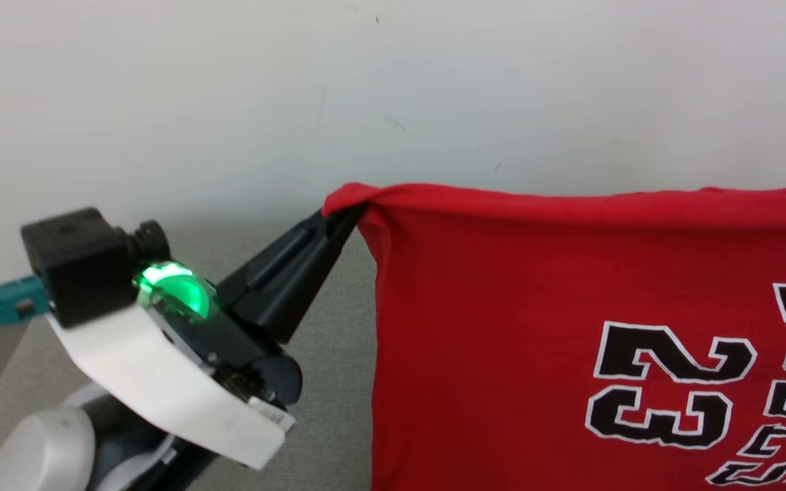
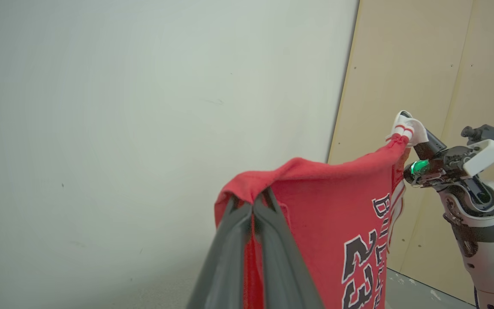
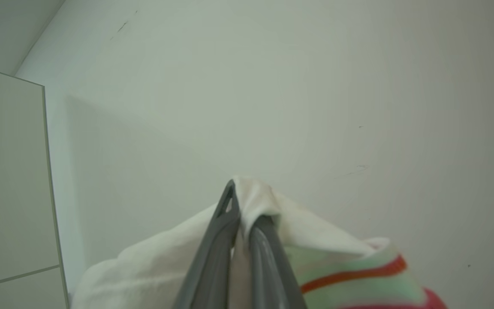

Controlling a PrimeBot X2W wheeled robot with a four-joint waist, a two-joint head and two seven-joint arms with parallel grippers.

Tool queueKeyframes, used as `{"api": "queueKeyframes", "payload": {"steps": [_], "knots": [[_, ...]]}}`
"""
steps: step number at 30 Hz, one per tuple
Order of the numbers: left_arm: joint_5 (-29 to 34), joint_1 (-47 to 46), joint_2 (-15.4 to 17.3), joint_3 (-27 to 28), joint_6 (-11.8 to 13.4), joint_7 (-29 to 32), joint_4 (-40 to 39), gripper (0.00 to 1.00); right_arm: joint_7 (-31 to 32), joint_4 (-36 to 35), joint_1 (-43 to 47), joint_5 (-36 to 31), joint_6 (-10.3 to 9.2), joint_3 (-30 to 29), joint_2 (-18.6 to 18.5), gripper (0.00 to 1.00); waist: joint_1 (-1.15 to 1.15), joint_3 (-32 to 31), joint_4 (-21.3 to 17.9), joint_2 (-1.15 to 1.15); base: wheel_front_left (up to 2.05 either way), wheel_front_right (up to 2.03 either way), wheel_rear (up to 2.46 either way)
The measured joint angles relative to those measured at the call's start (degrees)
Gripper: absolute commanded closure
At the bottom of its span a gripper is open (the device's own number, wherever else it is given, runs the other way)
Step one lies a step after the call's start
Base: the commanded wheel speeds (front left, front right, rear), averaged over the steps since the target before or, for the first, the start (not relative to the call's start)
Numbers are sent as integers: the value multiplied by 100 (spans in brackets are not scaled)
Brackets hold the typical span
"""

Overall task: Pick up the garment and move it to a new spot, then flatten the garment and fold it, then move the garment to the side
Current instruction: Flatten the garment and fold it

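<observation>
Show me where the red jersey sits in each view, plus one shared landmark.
Head view: red jersey fills the right half, corner pinched by the left hand.
Left wrist view: lower centre to right.
Right wrist view: its white striped trim, bottom.
Shared landmark: pale wall.

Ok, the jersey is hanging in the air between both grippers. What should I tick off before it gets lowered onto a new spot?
1. The left gripper is shut on a corner of the red garment: ok.
2. The right gripper is shut on the white trim of the opposite corner: ok.
3. The top edge spans the two grips with little sag: ok.
4. The cloth hangs open, with the printed number facing the head camera: ok.
5. The lower hem hangs free of any surface: cannot tell, it runs past the frame.
6. A landing surface is ready below: cannot tell.
</observation>
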Motion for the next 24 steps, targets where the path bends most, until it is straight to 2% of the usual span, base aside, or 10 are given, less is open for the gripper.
{"api": "queueKeyframes", "payload": {"steps": [3,7,10,15,18,24], "knots": [[-176,-353,82,181,229,397,-159,100,414,-109,-277,-100,0,-181,179,100,0,62,-30,0,0,0,0],[-312,-746,137,325,335,646,167,100,948,-10,-697,-560,1,-42,490,100,0,222,-66,0,0,0,0],[-257,-1090,220,345,266,717,657,100,1218,246,-1141,-970,0,152,827,100,0,413,-76,0,0,0,0],[148,-2154,189,260,-36,576,1789,100,1319,1085,-2425,-1994,0,491,1389,100,1,1008,-56,0,0,0,0],[617,-3101,66,154,-298,174,2772,100,960,1887,-3530,-2720,0,656,1640,100,1,1471,-27,0,0,0,0],[1583,-5060,-455,21,-595,-1327,4798,100,-690,3732,-5618,-3873,0,712,1851,100,3,2428,7,0,0,0,0]]}}
